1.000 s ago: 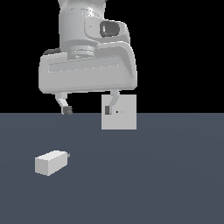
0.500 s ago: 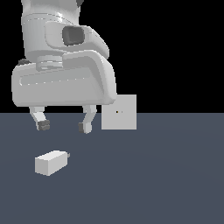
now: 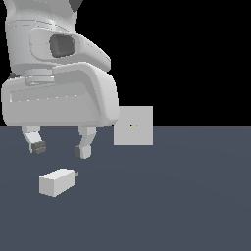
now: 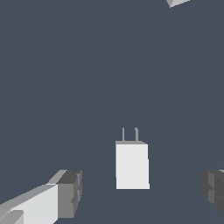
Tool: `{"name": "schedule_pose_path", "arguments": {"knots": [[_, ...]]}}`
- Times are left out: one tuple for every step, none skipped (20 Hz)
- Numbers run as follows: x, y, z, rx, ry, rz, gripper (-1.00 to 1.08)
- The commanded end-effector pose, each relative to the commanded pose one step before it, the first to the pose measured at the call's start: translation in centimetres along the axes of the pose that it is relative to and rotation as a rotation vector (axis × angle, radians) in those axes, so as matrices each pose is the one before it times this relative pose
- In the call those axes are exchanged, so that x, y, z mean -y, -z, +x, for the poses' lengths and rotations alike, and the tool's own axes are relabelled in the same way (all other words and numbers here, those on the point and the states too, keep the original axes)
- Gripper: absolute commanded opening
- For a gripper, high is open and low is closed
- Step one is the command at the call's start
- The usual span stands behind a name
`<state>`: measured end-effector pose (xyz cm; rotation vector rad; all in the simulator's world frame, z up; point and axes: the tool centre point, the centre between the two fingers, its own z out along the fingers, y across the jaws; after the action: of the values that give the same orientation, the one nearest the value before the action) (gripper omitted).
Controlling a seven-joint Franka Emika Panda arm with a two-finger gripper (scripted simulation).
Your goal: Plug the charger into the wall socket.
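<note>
Since the earlier frames, arm and gripper (image 3: 60, 148) have travelled away from the wall socket (image 3: 133, 125) toward the charger (image 3: 57, 182), descending. Wrist points straight down, fingers (image 3: 84, 149) vertical. Jaws spread wide, holding nothing, poised above the charger. Charger lies flat on the dark floor (image 3: 186, 196), prongs (image 4: 130, 134) toward the socket, well apart from it.

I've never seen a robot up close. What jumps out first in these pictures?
The bulky white gripper fills the exterior view's upper left, its two fingers spread apart above the floor. Just below it lies the charger, a small off-white block whose prongs point toward the exterior view's right; nothing touches it. Further back stands the wall socket, a flat light-grey square plate against the black background.
</note>
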<state>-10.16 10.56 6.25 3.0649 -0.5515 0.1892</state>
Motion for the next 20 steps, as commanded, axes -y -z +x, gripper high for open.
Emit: {"name": "schedule_pose_path", "arguments": {"knots": [[0.000, -0.001, -0.001, -0.00005, -0.00010, -0.00002, 1.00], [0.000, -0.026, -0.004, 0.00000, 0.00000, 0.00000, 1.00], [0.001, -0.079, -0.013, 0.00000, 0.00000, 0.00000, 1.00], [0.001, -0.131, -0.022, 0.00000, 0.00000, 0.00000, 1.00], [0.002, -0.183, -0.031, 0.00000, 0.00000, 0.00000, 1.00], [-0.019, -0.231, -0.026, -0.00010, -0.00048, -0.00002, 1.00], [0.003, -0.286, -0.048, 0.00000, 0.00000, 0.00000, 1.00], [0.004, -0.337, -0.056, 0.00000, 0.00000, 0.00000, 1.00], [-0.016, -0.383, -0.051, -0.00010, -0.00048, -0.00002, 1.00], [0.006, -0.435, -0.071, 0.00000, 0.00000, 0.00000, 1.00], [-0.012, -0.479, -0.063, -0.00011, -0.00047, -0.00004, 1.00], [0.011, -0.478, -0.072, 0.00000, 0.00000, 0.00000, 1.00], [-0.009, -0.420, -0.047, -0.00012, -0.00047, -0.00006, 1.00], [0.013, -0.371, -0.049, 0.00000, 0.00000, 0.00000, 1.00], [0.014, -0.319, -0.039, 0.00000, 0.00000, 0.00000, 1.00], [-0.006, -0.264, -0.017, -0.00015, -0.00045, -0.00010, 1.00], [0.013, -0.218, -0.022, 0.00000, 0.00000, 0.00000, 1.00], [0.011, -0.168, -0.015, 0.00000, 0.00000, 0.00000, 1.00], [0.009, -0.120, -0.010, 0.00000, 0.00000, 0.00000, 1.00], [0.005, -0.071, -0.006, 0.00000, 0.00000, 0.00000, 1.00]]}}
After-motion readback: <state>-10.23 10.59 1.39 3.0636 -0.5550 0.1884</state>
